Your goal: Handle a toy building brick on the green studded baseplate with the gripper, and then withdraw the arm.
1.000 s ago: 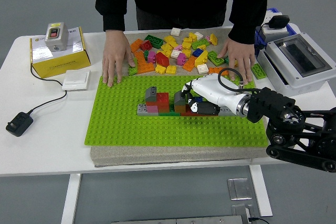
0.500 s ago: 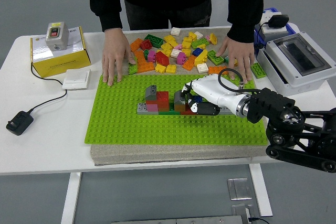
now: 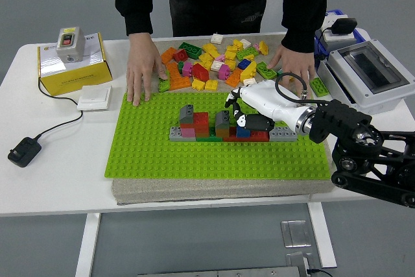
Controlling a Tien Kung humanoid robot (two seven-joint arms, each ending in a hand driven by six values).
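Note:
The green studded baseplate lies on a beige mat in the middle of the table. A low row of joined bricks stands on it, made of grey, red, pink, brown and green pieces. A blue brick sits in that row beside a red one, with a grey brick at the right end. My right hand, white with black fingers, hovers just above and behind the blue brick. Its fingers are relaxed and hold nothing. The left arm is out of view.
A person stands at the far side with one hand flat on the baseplate's back left edge and the other at its back right. Loose bricks lie between them. A yellow box, black adapter and grey enclosure flank the plate.
My right hand has lifted up and back to the right off the brick row, uncovering the blue brick that now sits in the row. The person's hands have stayed put.

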